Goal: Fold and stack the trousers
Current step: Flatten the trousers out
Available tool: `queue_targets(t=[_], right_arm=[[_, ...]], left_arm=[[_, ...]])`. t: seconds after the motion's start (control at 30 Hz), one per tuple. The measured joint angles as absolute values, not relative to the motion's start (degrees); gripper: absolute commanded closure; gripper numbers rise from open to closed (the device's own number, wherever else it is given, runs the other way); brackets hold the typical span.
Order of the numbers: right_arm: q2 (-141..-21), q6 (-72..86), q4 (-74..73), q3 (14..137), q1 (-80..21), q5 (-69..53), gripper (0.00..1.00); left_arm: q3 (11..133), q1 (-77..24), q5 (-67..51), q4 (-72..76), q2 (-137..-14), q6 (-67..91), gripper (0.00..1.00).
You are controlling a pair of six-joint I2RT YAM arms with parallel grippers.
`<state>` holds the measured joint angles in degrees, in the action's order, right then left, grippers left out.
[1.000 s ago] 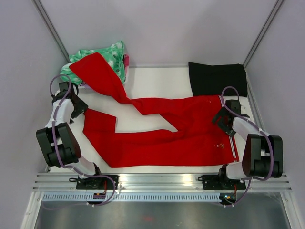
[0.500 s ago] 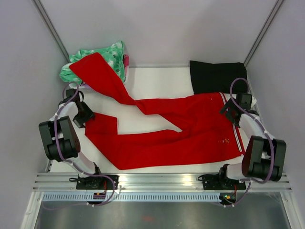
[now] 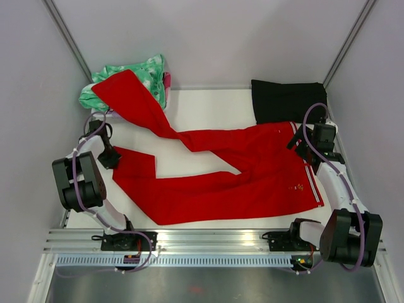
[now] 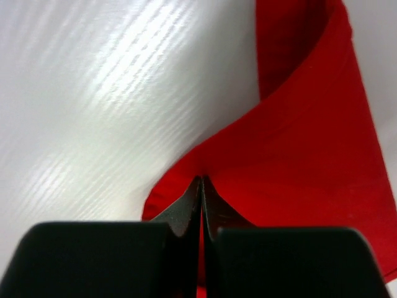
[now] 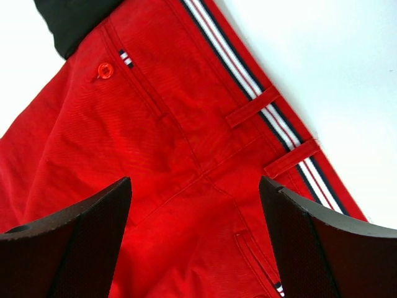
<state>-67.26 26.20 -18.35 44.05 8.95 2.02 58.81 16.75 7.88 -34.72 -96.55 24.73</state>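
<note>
We see the trousers spread across the counter, waistband at its right edge, hems toward the left, bare counter between the legs. The left wrist and top external views show our left pincer clamped on the near hem; the right pincer gapes wide above the waistband.

Bright even light, glare streaks on table, close-up jaws blurry, soft shadows
</note>
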Motion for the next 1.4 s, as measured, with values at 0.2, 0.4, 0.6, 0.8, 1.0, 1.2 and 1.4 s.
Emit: queue_targets(t=[0.2, 0.4, 0.6, 0.8, 1.0, 1.2, 1.4], right_arm=[[-67.3, 26.0, -17.7, 43.9, 8.4, -0.4, 0.09], [-67.6, 25.8, -17.1, 43.9, 5.5, -1.5, 0.08], [-67.9, 25.8, -16.2, 43.9, 3.3, -2.3, 0.07], [-68.0, 25.9, -16.2, 43.9, 2.8, -3.2, 0.07], [-68.0, 26.2, -16.1, 43.9, 2.8, -4.1, 0.07], [-68.0, 26.2, -16.1, 43.9, 2.7, -4.3, 0.07], [-68.3, 26.3, -16.1, 43.9, 2.7, -4.8, 0.07]], left_arm=[[61.2, 16.8, 12.8, -39.0, -91.8, 23.2, 0.37], [62.8, 17.0, 13.1, -38.8, -87.7, 21.6, 0.16], [55.7, 18.3, 8.6, -31.6, -89.5, 18.7, 0.14], [51.6, 18.3, 2.0, -21.5, -89.6, 14.2, 0.17], [51.5, 18.5, -4.1, -13.1, -91.7, 11.7, 0.33], [51.5, 18.7, -7.5, -10.5, -95.5, 11.0, 0.46], [51.5, 18.8, -8.4, -9.5, -95.5, 10.5, 0.97]])
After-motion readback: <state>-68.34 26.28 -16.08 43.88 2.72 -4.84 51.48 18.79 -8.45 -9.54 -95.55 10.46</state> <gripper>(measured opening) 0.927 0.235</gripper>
